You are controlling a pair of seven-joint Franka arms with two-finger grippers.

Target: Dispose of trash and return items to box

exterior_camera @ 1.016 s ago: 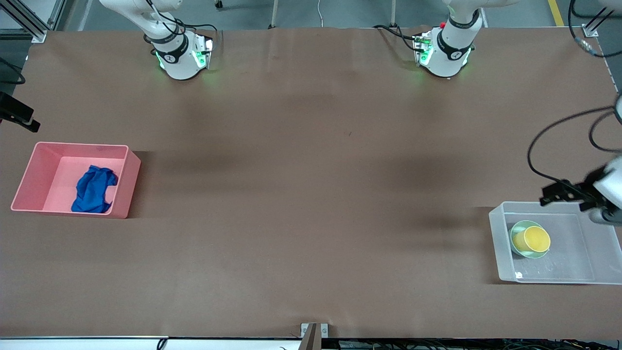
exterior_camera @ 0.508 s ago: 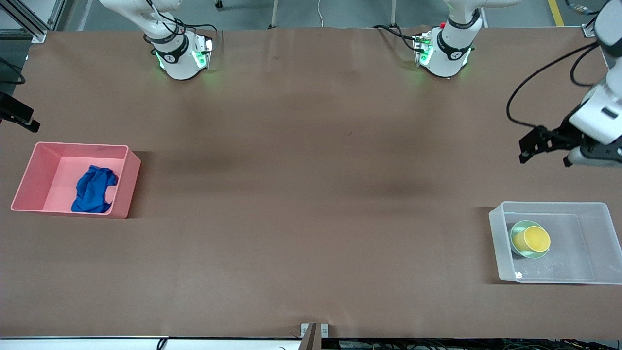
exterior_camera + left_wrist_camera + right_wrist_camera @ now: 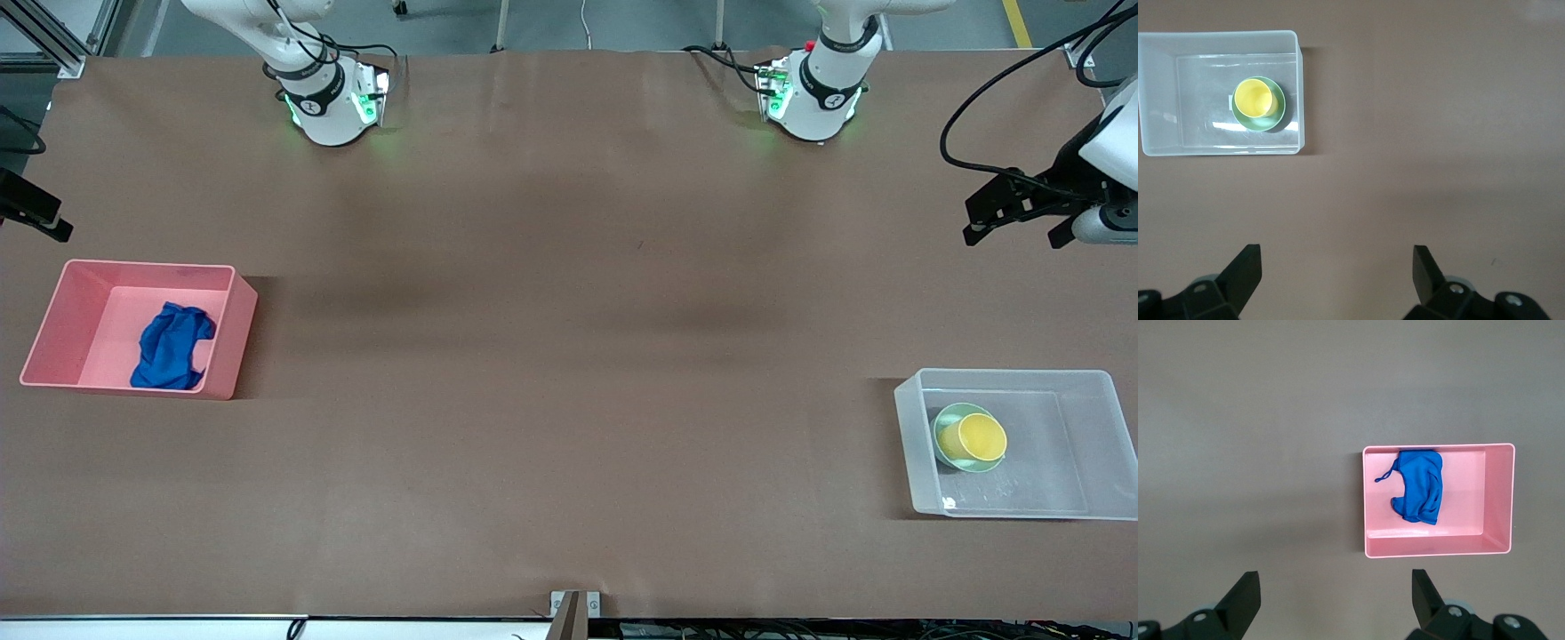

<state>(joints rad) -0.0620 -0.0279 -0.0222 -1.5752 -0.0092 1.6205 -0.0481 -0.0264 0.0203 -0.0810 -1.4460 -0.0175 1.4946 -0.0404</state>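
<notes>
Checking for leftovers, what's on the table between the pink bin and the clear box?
Nothing: the front view shows bare table between the pink bin and clear box.

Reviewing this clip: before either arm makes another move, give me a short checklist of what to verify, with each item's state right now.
1. Blue wad lies in the pink bin: ok.
2. Yellow cup sits in the green bowl: ok.
3. Bowl and cup are inside the clear tub: ok.
4. Left gripper is open, holds nothing, and is above bare table beside the tub: ok.
5. Right gripper is open, holds nothing, and is above bare table beside the pink bin: ok.
6. No task item lies loose on the table: ok.
</notes>
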